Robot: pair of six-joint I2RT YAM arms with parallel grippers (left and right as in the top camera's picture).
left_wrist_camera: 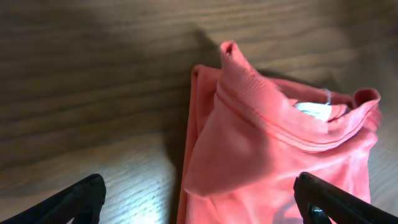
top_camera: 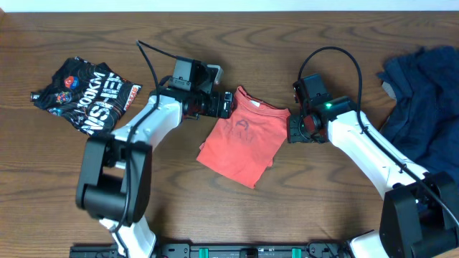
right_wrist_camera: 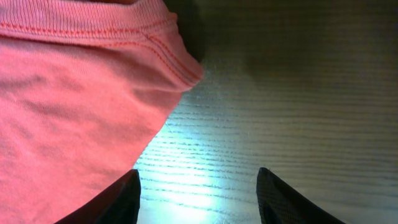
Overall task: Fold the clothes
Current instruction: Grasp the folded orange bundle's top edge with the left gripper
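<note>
The coral shirt (top_camera: pixel 240 140) lies mid-table between the two arms, already folded into a compact, slightly skewed rectangle with its collar (left_wrist_camera: pixel 267 106) at the far end; the black shirt (top_camera: pixel 82 97) sits folded at the far left, well apart from it; the navy heap (top_camera: pixel 423 86) at the right is loose and rumpled, so that part of the job looks undone. I judge the task a good way through, with the coral fold about finished and the navy cloth left. The left gripper (top_camera: pixel 224 104) hovers at the collar corner with its fingers wide apart and no cloth between them; the right gripper (top_camera: pixel 292 127) is low at the shirt's right edge, fingers (right_wrist_camera: pixel 127 193) parted over bare table (right_wrist_camera: pixel 280 93), the hem just beside one of them, nothing clamped. The navy heap is cut off by the frame edge, so how many garments it holds cannot be told; the coral shirt's print shows only as a faint mark, the layers beneath are hidden, and overhead the right fingertips are tucked under the wrist.
</note>
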